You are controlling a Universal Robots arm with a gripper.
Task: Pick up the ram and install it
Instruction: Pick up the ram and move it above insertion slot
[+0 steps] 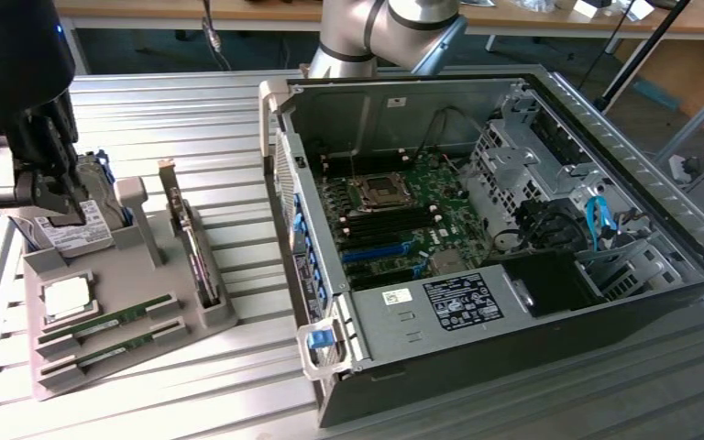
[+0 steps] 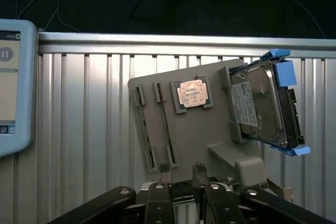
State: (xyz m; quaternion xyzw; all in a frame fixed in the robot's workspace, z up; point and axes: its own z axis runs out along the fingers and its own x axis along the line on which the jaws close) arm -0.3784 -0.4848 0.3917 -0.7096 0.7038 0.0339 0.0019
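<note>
On the worktop (image 1: 205, 119) an open computer case (image 1: 475, 385) stands beside a gray holder (image 1: 132, 275). The ram (image 1: 105, 324) stands on edge in a slot at the holder's end opposite the hard drive (image 1: 83, 236), alongside its twin (image 1: 115, 349). Above the holder hangs the claw (image 2: 181, 171), jaws apart and empty. The ram's long axis points roughly toward it.

The arm (image 1: 383, 32) bends across from the back toward the exterior view's left, its dark wrist (image 1: 16, 55) pointing downward. The pincer (image 2: 181, 170) hangs below it, fingers (image 2: 159, 205) standing apart.
</note>
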